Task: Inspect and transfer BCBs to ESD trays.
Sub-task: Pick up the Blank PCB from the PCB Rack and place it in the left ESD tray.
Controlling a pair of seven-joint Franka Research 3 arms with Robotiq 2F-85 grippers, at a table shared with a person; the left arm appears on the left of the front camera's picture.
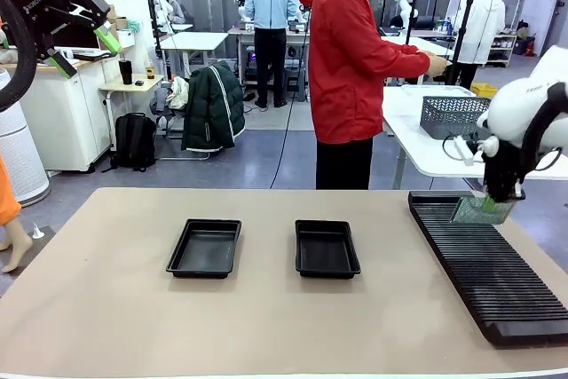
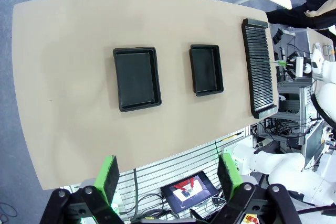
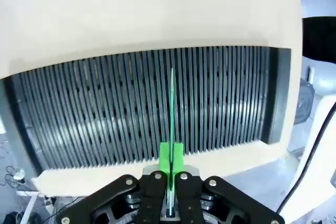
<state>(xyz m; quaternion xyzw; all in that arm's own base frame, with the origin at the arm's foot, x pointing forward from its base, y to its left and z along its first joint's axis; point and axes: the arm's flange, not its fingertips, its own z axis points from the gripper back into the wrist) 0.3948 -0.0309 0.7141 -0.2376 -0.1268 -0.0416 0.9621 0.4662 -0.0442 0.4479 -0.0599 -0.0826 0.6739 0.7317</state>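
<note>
Jaws of the right gripper [image 1: 491,204] are clamping tight on the upper edge of a BCB [image 1: 476,211], a pale green board that is standing upright over the far end of the long black slotted rack [image 1: 497,281] at the right side of the table [image 1: 266,335]. Seen from the right wrist, the board [image 3: 172,98] is showing edge-on as a thin green line running parallel with the rack's slots (whether its lower edge is sitting in a slot or hanging just above one, I cannot tell). The left gripper [image 1: 85,52] is hanging high at the left, well apart from everything on the table, its jaws standing wide open and holding nothing; in its own wrist view the two green-padded fingers [image 2: 109,178] are rising in front of the tabletop far below. Two ESD trays are lying side by side near the middle of the table, the left tray [image 1: 204,248] and the right tray [image 1: 327,248] apart from each other, both showing bare black floors. A person [image 1: 355,68] in a red jacket is standing beyond the far edge, turned towards another table.
</note>
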